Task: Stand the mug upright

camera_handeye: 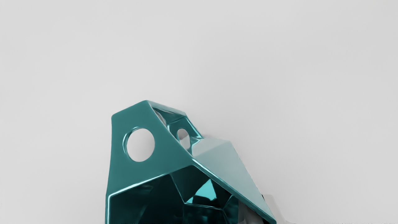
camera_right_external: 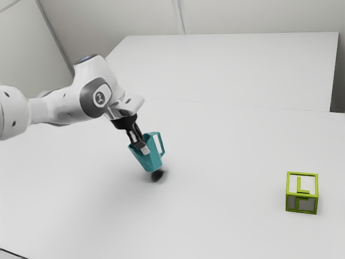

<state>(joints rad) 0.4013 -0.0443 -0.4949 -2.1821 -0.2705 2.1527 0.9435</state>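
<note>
Mug of glossy teal facets point(camera_right_external: 150, 160) has one finger point(camera_handeye: 248, 217) of your black two-finger gripper point(camera_right_external: 141, 146) inside it, the other outside, pinching its wall. You have it tilted just above the white table point(camera_right_external: 226, 216), base toward five o'clock in the exterior view. Your wrist view reveals its dark interior and round-holed handle point(camera_handeye: 124, 174); the exterior view adds a green-framed letter cube point(camera_right_external: 294, 186), just past three o'clock from it.

Arm Bent, Grip Closed

The white arm point(camera_right_external: 63, 107) reaches in from the exterior view's left, nearly level, then bends at the wrist point(camera_right_external: 97, 89). The black gripper point(camera_right_external: 142, 147) slants downward (rather steeply), its two fingers point(camera_handeye: 274, 207) pinching firmly.
</note>
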